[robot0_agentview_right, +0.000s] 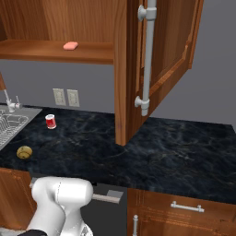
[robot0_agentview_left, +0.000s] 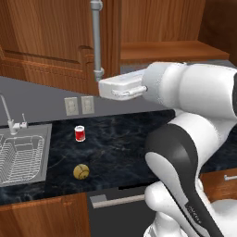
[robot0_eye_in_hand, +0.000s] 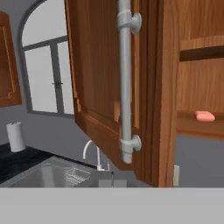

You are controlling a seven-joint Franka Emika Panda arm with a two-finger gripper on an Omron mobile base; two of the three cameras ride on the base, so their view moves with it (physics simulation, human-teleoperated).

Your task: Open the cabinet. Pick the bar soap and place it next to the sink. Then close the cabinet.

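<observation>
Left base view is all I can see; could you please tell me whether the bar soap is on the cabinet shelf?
Observer: Yes, the bar soap lies flat on the open shelf, as the right base view shows.
Operator: Thank you. Where does the open door stand relative to it?
Observer: The door is swung out over the counter, to the right of the soap, bar handle facing the camera.
Operator: Is anything standing beyond the sink?
Observer: The hand view shows a white paper towel roll upright past the sink.
</observation>
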